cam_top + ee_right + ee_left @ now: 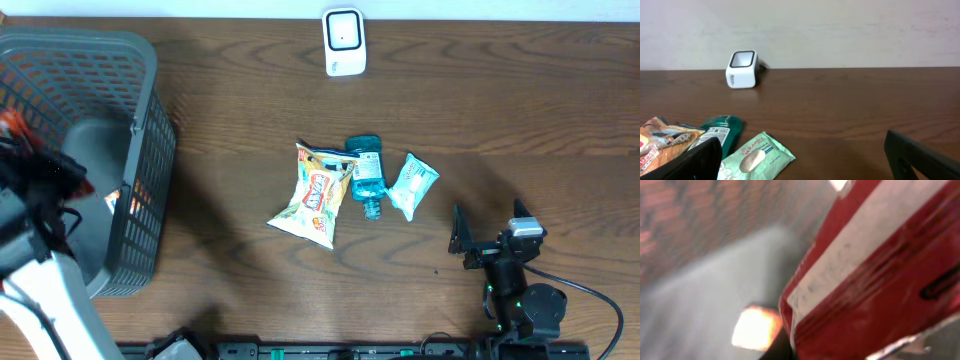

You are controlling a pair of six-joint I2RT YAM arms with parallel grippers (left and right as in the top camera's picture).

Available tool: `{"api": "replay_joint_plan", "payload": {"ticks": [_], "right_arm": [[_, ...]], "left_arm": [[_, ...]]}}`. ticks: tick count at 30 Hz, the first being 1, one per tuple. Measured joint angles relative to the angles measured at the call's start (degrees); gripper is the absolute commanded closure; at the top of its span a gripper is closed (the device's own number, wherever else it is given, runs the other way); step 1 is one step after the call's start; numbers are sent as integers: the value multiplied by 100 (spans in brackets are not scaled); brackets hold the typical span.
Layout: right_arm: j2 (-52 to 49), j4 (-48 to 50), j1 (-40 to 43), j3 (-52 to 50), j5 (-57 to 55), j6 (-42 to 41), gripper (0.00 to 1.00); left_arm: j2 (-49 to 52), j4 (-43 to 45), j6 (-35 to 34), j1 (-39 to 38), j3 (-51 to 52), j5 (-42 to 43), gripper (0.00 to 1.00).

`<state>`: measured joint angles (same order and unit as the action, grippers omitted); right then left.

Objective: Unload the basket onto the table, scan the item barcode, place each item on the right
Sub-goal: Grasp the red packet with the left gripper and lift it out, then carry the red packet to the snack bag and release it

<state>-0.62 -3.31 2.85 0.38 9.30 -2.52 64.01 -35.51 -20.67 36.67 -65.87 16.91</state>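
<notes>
- Left wrist view filled by a red packet (875, 270) with a white stripe, blurred and right up against the lens; own fingers out of sight.
- Left gripper (35, 168) closed down narrow, over the grey basket (140, 130) at the left edge of the table; grip on the red packet impossible to confirm.
- Beside the packet, grey basket floor and a glowing orange patch (755, 327), too blurred to name.
- Right gripper (488, 225) spread wide, holding nothing, well above the brown table (500, 110) at the near right.
- Left of it, in a row mid-table: white-green sachet (412, 185), just beside a blue bottle (367, 172) lying flat, then a yellow snack bag (315, 195) touching the bottle.
- White scanner (343, 42) upright at the far edge, centre, well apart from both grippers.
</notes>
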Motion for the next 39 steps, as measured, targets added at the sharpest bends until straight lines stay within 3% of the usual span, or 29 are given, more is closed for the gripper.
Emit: {"api": "replay_joint_plan", "payload": {"ticks": [8, 16, 21, 26, 32, 39], "right_arm": [[-2, -2, 0, 0, -2, 0, 1], [-2, 2, 0, 0, -2, -2, 1], [-2, -2, 0, 0, 0, 0, 1], [-2, 0, 0, 0, -4, -2, 1], [-2, 0, 0, 0, -7, -2, 1], [-2, -2, 0, 0, -7, 0, 1]], "left_arm": [[-1134, 1228, -603, -529, -98, 1314, 93], [-1311, 955, -446, -2870, -116, 1587, 93], [-570, 439, -129, -4483, -116, 824, 93], [533, 142, 105, -5447, -114, -304, 93], [1958, 98, 144, -5628, -114, -1419, 92], [3626, 103, 146, -5628, -114, -1773, 93]]}}
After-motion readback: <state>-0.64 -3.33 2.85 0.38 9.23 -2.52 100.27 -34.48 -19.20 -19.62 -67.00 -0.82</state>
